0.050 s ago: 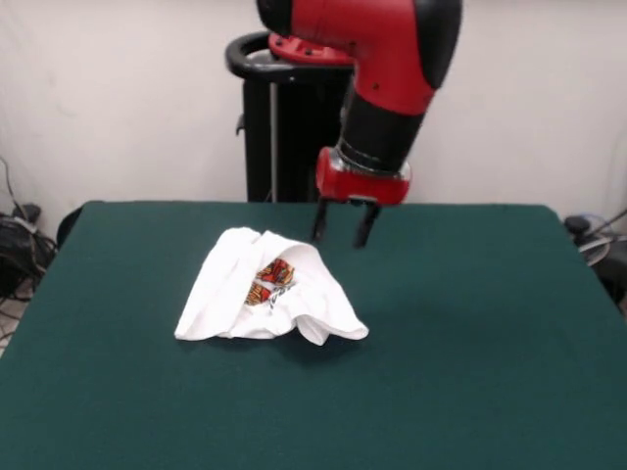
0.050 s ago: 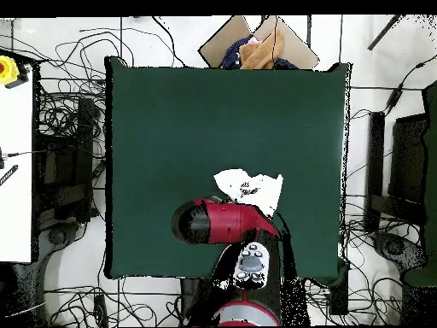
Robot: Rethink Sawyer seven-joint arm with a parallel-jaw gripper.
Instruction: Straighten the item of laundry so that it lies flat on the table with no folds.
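Note:
The item of laundry (image 1: 269, 289) is a small white T-shirt, bunched and folded over itself, with a red and yellow print showing in its creases. It lies left of centre on the green table (image 1: 470, 323). My gripper (image 1: 341, 231) hangs open well above the table, behind the shirt's far right edge, with nothing between its two black fingers. In the overhead view the shirt (image 2: 247, 186) lies on the table (image 2: 171, 111). My red arm (image 2: 226, 220) covers the shirt's near edge and hides the gripper.
A cardboard box holding cloth (image 2: 256, 47) sits beyond the table's far edge in the overhead view. Cables cover the floor all round. A white bench (image 2: 13, 162) stands at the left. Bare felt surrounds the shirt.

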